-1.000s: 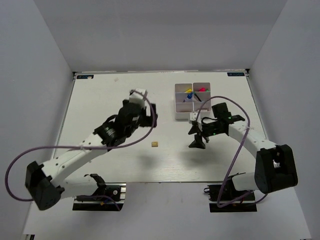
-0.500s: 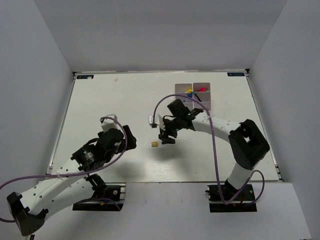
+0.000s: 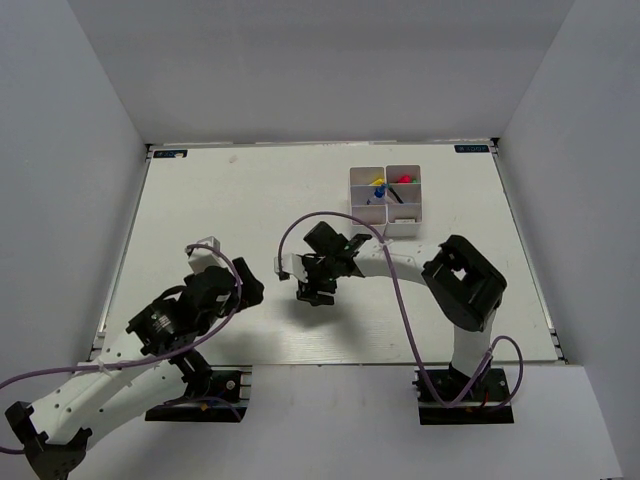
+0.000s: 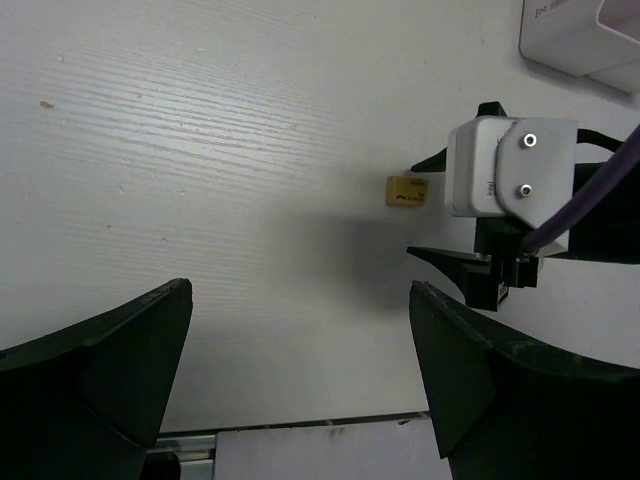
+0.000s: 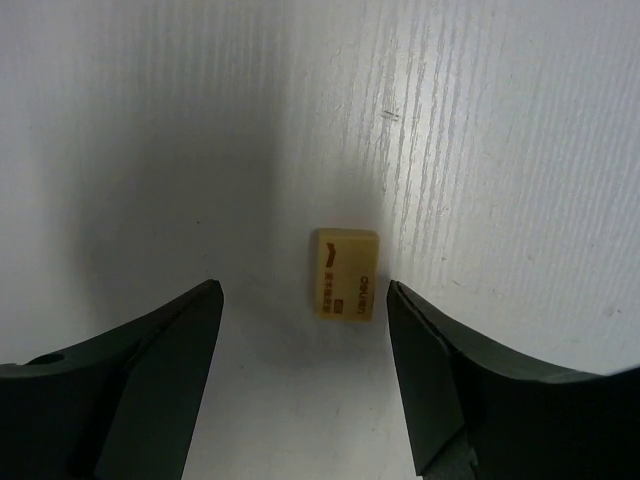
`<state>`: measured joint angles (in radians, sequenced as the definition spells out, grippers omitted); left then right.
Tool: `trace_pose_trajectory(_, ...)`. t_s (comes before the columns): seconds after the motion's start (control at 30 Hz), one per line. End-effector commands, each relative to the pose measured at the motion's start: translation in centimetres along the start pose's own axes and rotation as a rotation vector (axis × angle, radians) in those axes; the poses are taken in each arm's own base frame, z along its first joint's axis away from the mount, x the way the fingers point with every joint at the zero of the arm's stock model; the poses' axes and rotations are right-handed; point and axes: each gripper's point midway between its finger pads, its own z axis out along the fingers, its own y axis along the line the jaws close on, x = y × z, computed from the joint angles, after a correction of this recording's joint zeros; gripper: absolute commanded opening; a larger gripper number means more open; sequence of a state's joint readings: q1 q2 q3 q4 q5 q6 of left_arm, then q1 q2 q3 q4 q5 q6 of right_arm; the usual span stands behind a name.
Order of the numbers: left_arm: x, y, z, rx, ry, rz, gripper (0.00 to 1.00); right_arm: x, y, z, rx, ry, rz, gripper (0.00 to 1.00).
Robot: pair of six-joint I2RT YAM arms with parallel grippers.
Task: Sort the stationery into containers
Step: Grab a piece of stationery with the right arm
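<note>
A small tan eraser [image 5: 346,273] lies flat on the white table, just beyond my right gripper's [image 5: 303,292] open fingertips and nearer the right finger. In the top view the right gripper [image 3: 310,292] hovers over it and hides it. The eraser also shows in the left wrist view [image 4: 405,190], beside the right wrist's white body [image 4: 510,165]. The white compartment tray [image 3: 387,214] stands at the back right and holds yellow, blue, red, green and black items. My left gripper [image 4: 300,380] is open and empty, raised at the near left [image 3: 248,288].
The tray's corner [image 4: 590,40] shows at the top right of the left wrist view. The table's near edge and a metal rail [image 4: 300,440] lie just under the left gripper. A purple cable [image 3: 290,235] loops above the right wrist.
My right gripper has swung left from beside the tray to over the tan eraser. My left arm has drawn back from the table's middle toward the near left.
</note>
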<state>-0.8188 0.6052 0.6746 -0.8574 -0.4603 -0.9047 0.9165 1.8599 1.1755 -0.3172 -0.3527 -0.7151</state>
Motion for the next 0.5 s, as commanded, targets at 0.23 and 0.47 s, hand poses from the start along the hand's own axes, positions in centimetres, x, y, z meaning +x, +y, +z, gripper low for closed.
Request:
trace_pose_trajectory(0.23,0.4,0.5,0.2,-0.031,0.014,-0.012,0.99,-1.3,-2.5,1.0,0.092,-0.001,0.011,0.73)
trace_pose_trajectory(0.47,0.4,0.5,0.2,-0.031,0.014,-0.012,0.99,-0.5,-1.8,1.2,0.061,0.020,0.015,0.35)
